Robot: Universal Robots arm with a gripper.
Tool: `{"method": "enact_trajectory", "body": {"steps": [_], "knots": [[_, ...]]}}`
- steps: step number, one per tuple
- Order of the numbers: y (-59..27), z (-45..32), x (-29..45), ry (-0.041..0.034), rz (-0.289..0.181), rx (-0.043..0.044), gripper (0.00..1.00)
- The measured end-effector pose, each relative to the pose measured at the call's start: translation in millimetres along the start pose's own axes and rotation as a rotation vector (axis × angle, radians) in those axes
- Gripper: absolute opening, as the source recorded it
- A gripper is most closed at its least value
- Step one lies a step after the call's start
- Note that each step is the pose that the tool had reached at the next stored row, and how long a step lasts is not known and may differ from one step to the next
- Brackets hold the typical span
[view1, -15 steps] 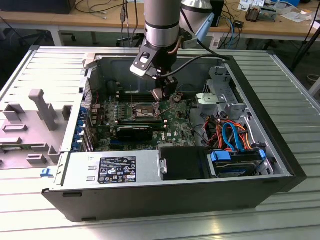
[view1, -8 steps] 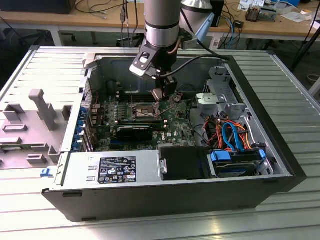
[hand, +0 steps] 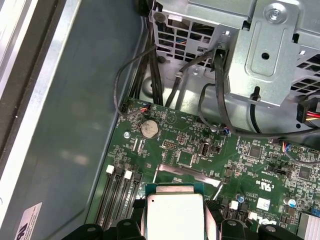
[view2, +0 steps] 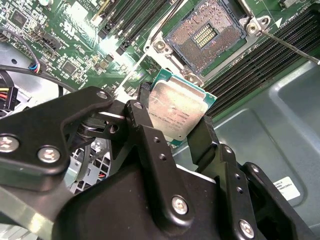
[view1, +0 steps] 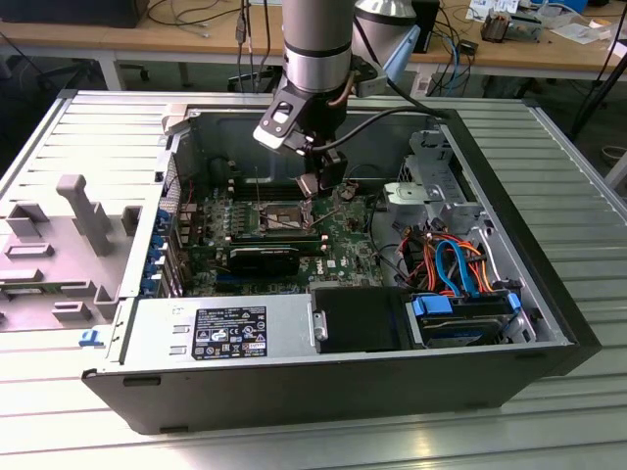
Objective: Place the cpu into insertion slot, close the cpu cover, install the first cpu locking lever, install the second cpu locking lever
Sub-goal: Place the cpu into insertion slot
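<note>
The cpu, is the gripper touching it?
Touching. In the second wrist view the gripper has its black fingers pressed against opposite edges of the cpu.

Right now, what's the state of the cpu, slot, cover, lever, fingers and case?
cpu: clamped by two opposite edges, above the board, not seated.
insertion slot: empty, contact field exposed.
cpu cover: swung up, off the slot.
locking lever: looks unlatched, sticking out beside the slot.
gripper: fingers shut on the cpu.
computer case: lying with its side open.
</note>
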State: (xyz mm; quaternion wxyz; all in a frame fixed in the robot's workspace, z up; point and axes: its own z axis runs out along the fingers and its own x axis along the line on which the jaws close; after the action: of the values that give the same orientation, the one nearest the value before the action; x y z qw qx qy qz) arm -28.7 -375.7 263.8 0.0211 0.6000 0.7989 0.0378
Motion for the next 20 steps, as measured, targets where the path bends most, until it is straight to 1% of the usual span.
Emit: {"method": "enact_trajectory", "body": {"steps": [20], "knots": [[0.0, 0.2, 0.0, -0.0057, 0.038, 0.0003, 0.55]]}}
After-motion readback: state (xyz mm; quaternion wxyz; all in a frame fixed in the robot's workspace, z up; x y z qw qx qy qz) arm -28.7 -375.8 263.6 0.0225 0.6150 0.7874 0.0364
